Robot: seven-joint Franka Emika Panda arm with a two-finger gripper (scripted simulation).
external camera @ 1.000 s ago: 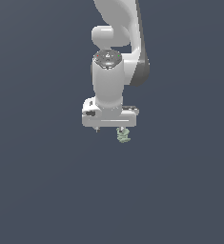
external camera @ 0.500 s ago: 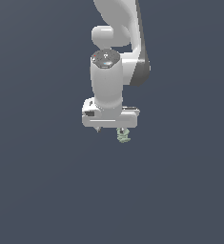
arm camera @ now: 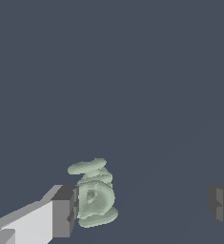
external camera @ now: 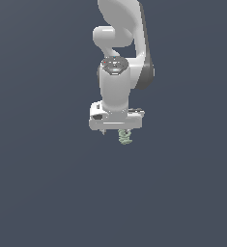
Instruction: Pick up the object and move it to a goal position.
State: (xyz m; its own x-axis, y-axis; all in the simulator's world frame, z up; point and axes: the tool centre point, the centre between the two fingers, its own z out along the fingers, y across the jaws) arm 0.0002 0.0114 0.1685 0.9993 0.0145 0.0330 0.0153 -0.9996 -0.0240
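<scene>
Dark grey ground lies under the wide-spread pincer, object touching one finger.

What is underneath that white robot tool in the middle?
A tiny pale mint-green lumpy object sits just below the white tool. In the wrist view it rests against one grey finger, the other finger apart. Its top is hidden by the tool in the exterior view.

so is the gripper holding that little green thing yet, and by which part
No. In the wrist view the gripper is open: the mint-green object lies against one finger, while the other finger is well clear of it. Nothing is clamped.
</scene>
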